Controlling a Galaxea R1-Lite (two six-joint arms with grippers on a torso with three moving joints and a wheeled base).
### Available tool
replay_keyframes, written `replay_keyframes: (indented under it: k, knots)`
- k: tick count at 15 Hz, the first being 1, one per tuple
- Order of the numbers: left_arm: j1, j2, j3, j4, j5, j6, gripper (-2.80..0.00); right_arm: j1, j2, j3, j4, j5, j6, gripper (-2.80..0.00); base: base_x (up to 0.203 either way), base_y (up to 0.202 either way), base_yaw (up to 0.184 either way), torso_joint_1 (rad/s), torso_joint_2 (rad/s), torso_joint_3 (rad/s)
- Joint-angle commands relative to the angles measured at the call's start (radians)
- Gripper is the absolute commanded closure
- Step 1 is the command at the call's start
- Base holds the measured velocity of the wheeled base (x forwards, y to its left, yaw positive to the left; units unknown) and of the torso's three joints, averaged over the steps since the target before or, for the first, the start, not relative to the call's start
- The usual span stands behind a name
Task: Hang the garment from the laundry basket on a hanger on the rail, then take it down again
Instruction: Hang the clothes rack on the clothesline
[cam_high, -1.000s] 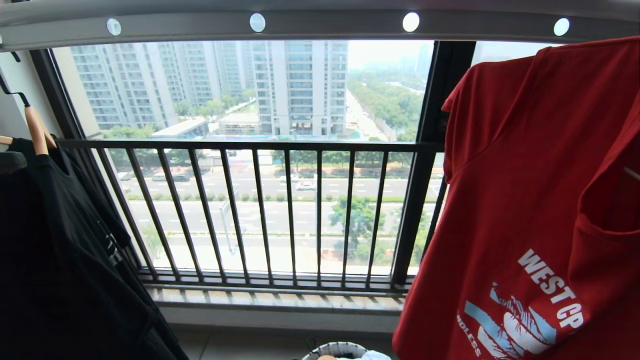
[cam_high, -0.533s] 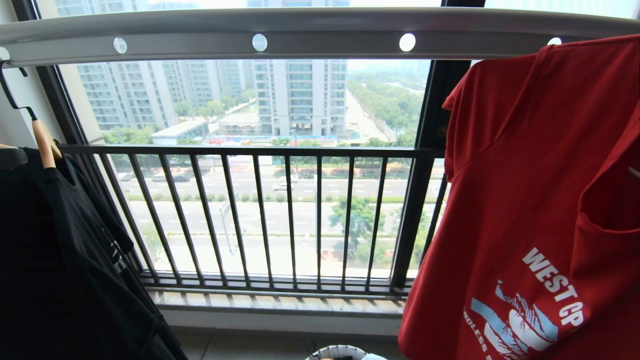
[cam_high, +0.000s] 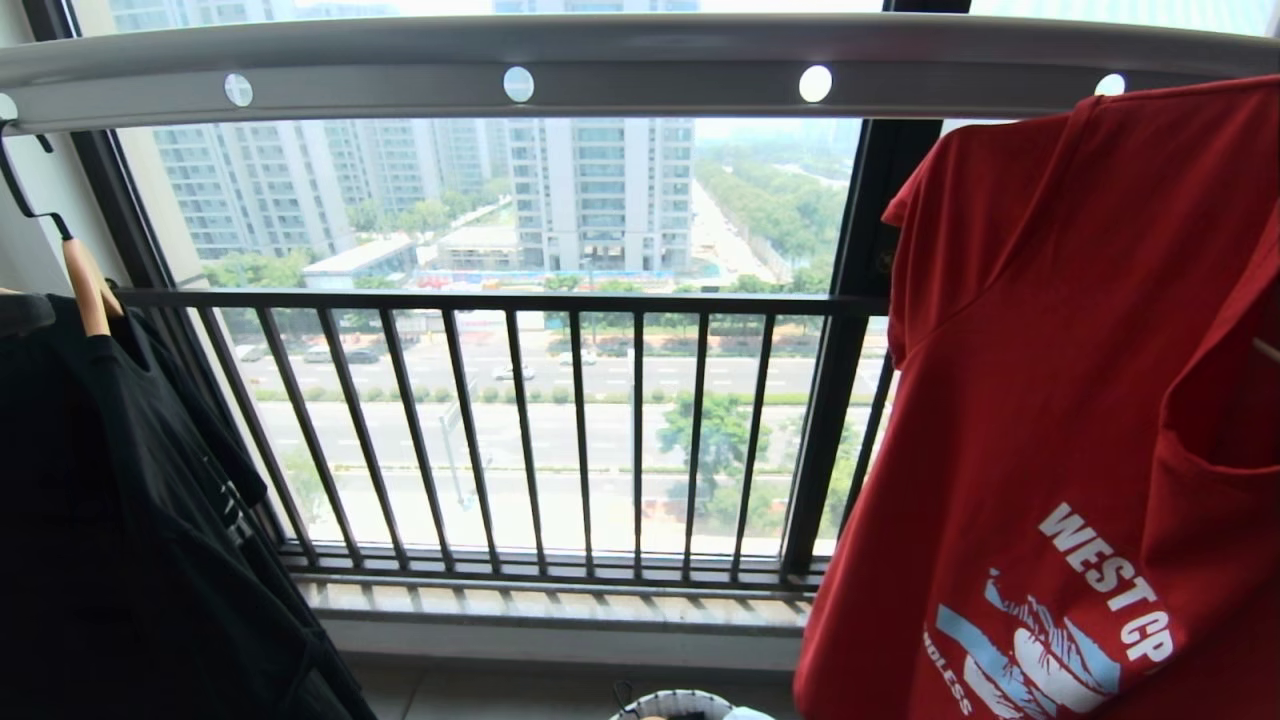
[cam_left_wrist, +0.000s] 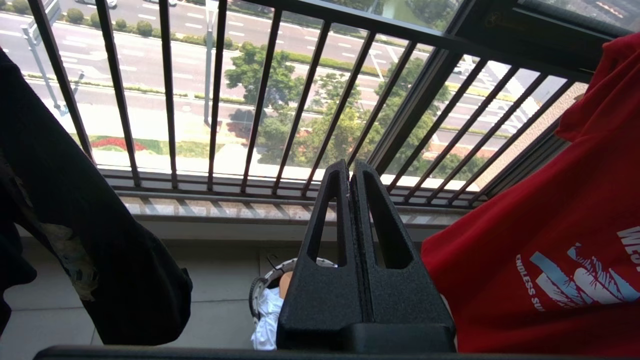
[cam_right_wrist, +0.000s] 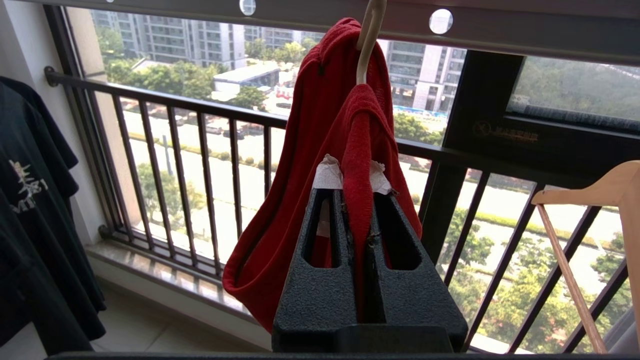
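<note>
The red T-shirt (cam_high: 1060, 400) hangs at the right of the head view, just under the grey rail (cam_high: 620, 70) with its row of round white holes. White "WEST CP" lettering and a white-blue graphic show low on the chest. In the right wrist view the right gripper (cam_right_wrist: 357, 200) is clenched on a bunched fold of the red fabric, with white tape wrapped around the fingertips. Just above the pinch, the off-white hanger (cam_right_wrist: 367, 40) rises by its long hook toward the rail, with the shirt's cloth draped around it. A wooden hanger (cam_right_wrist: 590, 240) shows at the side of that view.

The left gripper (cam_left_wrist: 350, 167) sits with its jaws pressed tight together, holding nothing, pointed toward the window railing (cam_left_wrist: 280, 100) and apart from the shirt beside it. Past its fingers, on the tiled floor by the sill, stands the laundry basket (cam_left_wrist: 262, 290) with some white cloth (cam_left_wrist: 265, 320) in it; in the head view only its white rim peeks in at the bottom edge. Over on the left hangs a black T-shirt (cam_high: 120, 520) on a wooden hanger of its own.
</note>
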Motion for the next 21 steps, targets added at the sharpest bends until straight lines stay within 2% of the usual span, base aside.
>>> replay_keyframes:
  k: [1, 7, 9, 12, 15, 21]
  knots:
    - [0.000, -0.002, 0.001, 0.002, 0.001, -0.003, 0.00, 0.001, 0.004, 0.000, 0.003, 0.002, 0.000, 0.00, 0.000, 0.000, 0.000, 0.000, 0.00, 0.000]
    - [0.000, 0.003, -0.012, -0.009, -0.068, -0.001, 0.00, 0.001, 0.023, 0.003, 0.064, -0.007, 0.000, 0.00, 0.000, 0.000, 0.000, 0.000, 0.00, 0.000]
    - [0.000, 0.024, -0.059, -0.007, -0.111, -0.002, 0.00, 0.001, 0.051, 0.002, 0.064, -0.008, 0.000, 0.00, 0.000, 0.000, 0.000, 0.000, 0.00, 0.000]
    - [0.000, 0.051, -0.100, -0.009, -0.125, 0.003, 0.00, 0.001, 0.111, -0.006, 0.057, -0.017, 0.000, 0.00, 0.000, 0.000, 0.000, 0.000, 0.00, 0.000]
    - [0.000, 0.044, -0.140, -0.021, -0.169, 0.010, 0.00, 0.001, 0.172, -0.018, 0.026, -0.035, 0.000, 0.00, 0.000, 0.000, 0.000, 0.000, 0.00, 0.000]
    - [0.000, 0.042, -0.137, -0.021, -0.172, 0.010, 0.00, 0.001, 0.216, -0.010, 0.003, -0.042, 0.002, 0.00, 0.000, 0.000, 0.000, 0.000, 0.00, 0.000]
